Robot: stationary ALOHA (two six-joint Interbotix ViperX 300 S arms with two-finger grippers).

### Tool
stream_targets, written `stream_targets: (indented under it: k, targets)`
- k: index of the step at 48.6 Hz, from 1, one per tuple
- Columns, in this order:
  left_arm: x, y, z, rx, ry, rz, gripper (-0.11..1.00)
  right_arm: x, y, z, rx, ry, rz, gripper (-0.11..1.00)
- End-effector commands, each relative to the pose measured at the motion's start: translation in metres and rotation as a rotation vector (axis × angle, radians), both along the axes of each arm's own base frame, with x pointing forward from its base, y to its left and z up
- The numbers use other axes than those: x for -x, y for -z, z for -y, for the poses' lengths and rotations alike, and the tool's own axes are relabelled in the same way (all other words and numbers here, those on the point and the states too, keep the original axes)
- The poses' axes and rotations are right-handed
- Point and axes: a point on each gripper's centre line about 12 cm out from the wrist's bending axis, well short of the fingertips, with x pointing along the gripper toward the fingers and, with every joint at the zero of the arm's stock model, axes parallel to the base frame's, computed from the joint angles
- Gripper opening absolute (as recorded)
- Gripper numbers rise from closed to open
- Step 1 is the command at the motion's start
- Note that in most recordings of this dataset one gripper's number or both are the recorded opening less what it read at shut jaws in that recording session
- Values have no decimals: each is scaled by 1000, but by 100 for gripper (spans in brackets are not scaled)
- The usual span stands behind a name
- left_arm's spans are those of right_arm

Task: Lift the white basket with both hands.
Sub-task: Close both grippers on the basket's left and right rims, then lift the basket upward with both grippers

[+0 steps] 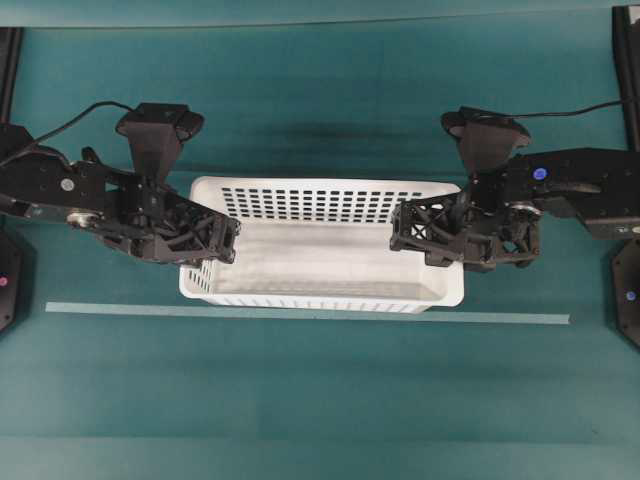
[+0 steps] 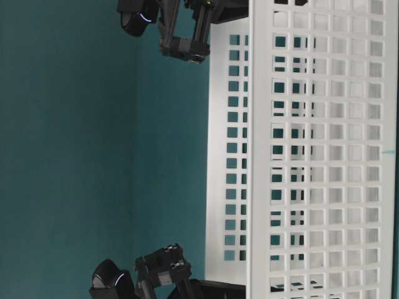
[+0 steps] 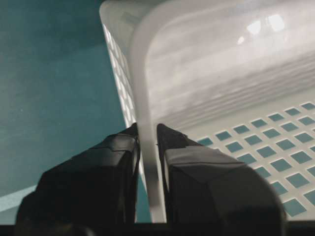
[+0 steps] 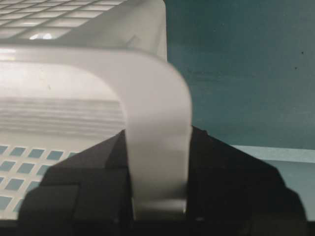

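Note:
The white basket lies in the middle of the teal table, long side across the overhead view. My left gripper is shut on its left short rim. In the left wrist view the rolled rim runs between the fingers of the left gripper, one inside the basket and one outside. My right gripper is shut on the right short rim. The right wrist view shows the right gripper pressed on both sides of the white basket's rim. The basket is empty. Whether it is off the table I cannot tell.
A pale tape strip runs across the table just in front of the basket. Black arm bases and posts stand at the far left and far right edges.

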Motion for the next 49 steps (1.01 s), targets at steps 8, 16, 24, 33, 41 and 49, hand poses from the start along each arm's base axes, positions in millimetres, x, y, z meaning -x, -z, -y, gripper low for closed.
stream_targets:
  k: [8, 16, 24, 33, 41, 49]
  targets:
    - [-8, -5, 6, -6, 25, 10, 10, -5, -8, 1, 7, -29, 10, 17]
    - [-9, -29, 9, -7, 35, 10, 10, -7, -32, 1, 9, -42, 39, 17]
    - [-11, -61, 11, -14, 46, 62, 8, -5, -58, -4, -27, -36, 53, 17]
    - [-5, -100, 9, -20, 33, 118, 8, -1, -89, -6, -47, -34, 75, 17]
    - [-1, -127, 5, -26, 23, 148, 8, 1, -118, -5, -41, -35, 127, 17]
    - [-4, -153, 4, -32, 21, 213, 8, 2, -142, -5, -39, -37, 176, 17]
